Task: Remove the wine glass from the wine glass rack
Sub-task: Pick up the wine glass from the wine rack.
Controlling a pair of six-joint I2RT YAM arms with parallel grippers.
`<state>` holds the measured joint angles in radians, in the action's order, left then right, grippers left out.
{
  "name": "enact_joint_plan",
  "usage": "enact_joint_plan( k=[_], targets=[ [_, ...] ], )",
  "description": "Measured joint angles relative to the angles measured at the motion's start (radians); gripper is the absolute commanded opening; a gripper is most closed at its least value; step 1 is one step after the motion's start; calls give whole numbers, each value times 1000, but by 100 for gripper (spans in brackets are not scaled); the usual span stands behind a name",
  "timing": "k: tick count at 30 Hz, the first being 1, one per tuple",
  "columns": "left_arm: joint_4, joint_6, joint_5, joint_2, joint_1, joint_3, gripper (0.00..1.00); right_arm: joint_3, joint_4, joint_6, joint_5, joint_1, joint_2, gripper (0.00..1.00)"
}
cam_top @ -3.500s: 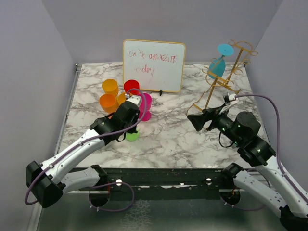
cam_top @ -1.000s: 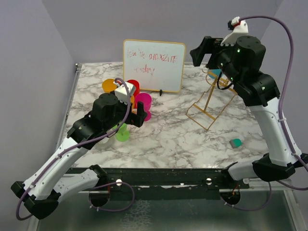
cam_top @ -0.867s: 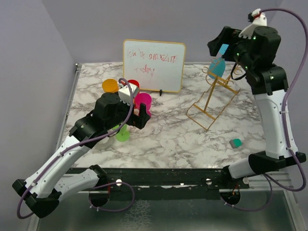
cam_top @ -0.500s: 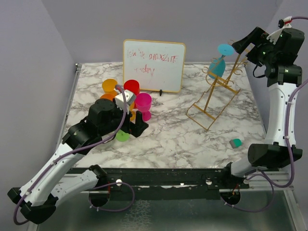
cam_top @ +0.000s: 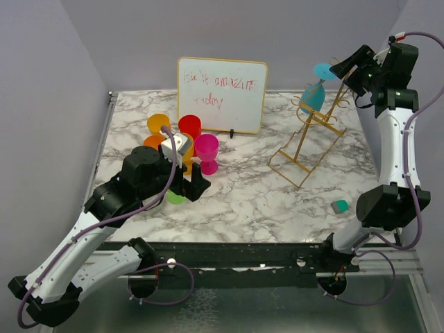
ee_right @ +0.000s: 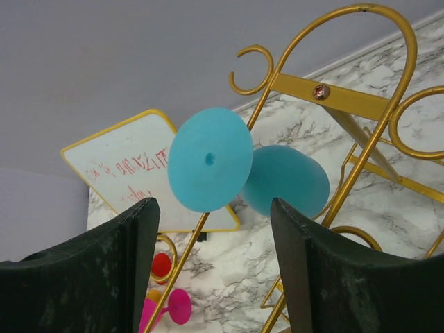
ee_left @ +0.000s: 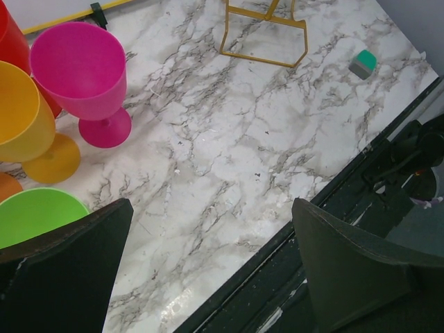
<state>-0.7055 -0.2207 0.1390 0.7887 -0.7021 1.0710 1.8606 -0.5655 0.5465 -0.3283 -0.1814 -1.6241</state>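
- Top external view: the wine glass, a teal one, hangs on the upper part of the gold wine glass rack at the far right of the table. Its round foot is uppermost and its bowl is lower and to the left, so its long axis slants down and away from the right arm.
- The right gripper is raised high and sits just to the right of the foot, roughly in line with the stem. Its jaws stand apart and nothing is in them.
- The left gripper is well apart from the rack, well above the table near a pink goblet. The right arm is plainly the nearer one.
- Left wrist view: the left gripper is spread wide over bare marble and holds nothing. The pink goblet and a green cup are off to one side, and only the rack's base shows at the top edge.
- Right wrist view: the right gripper frames the glass. The foot of the wine glass faces the camera almost flat on, centred in the gap between the two fingers, with the bowl behind it to the right.
- The rack's rail and its curled end rise just beside and behind the foot, and the white board stands far behind.
- The jaws are moderately wide and empty. Depth is hard to read here, but the foot seems to lie just beyond the fingertips rather than between them.
- In my judgement the move turns on that alignment: the stem points nearly along the line of approach, so the fingers must reach past the disc to close on the stem.
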Motion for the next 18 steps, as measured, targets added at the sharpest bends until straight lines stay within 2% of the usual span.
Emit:
enact_joint_plan(
  k=[4, 8, 18],
  targets=[
    [-3, 2, -5, 0, 0, 0, 99, 40, -5, 3, 9, 0, -49, 63],
    [-8, 4, -26, 0, 0, 0, 99, 58, 0, 4, 8, 0, -86, 52],
    [-18, 4, -35, 3, 0, -7, 99, 33, 36, 39, -1, 0, -92, 46]
  ],
)
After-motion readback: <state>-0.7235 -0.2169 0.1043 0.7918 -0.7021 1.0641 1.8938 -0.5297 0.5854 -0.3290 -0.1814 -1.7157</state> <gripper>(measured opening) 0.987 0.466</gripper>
